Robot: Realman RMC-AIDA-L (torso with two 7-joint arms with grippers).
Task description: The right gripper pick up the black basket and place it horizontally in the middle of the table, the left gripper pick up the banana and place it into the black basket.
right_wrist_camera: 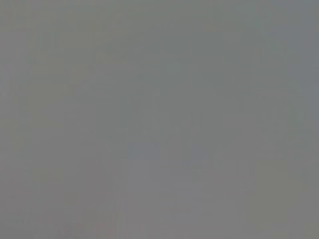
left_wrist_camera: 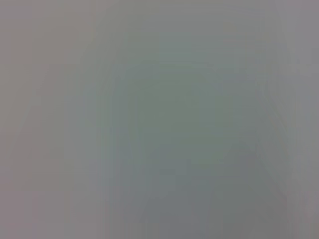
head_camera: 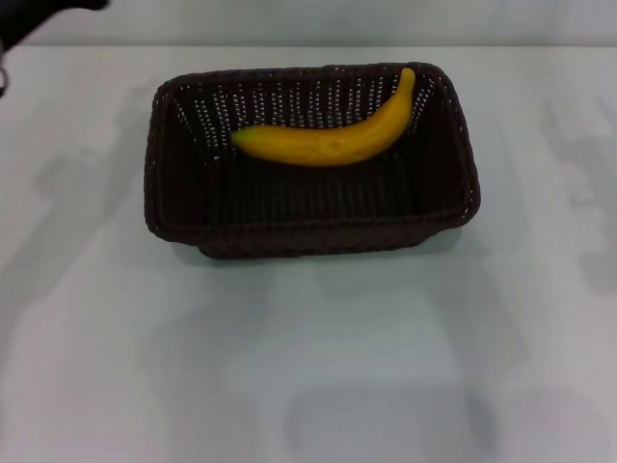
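Observation:
The black basket [head_camera: 308, 227] lies lengthwise across the middle of the white table [head_camera: 308, 367] in the head view. Inside it rests the yellow banana [head_camera: 333, 137], curved, its stem end up against the far right corner. A dark shape at the top left corner of the head view is the left gripper [head_camera: 39, 17], well away from the basket. The right gripper is out of view. Both wrist views show only a plain grey surface.
White tabletop surrounds the basket on all sides, with soft shadows on it. The table's far edge runs along the top of the head view.

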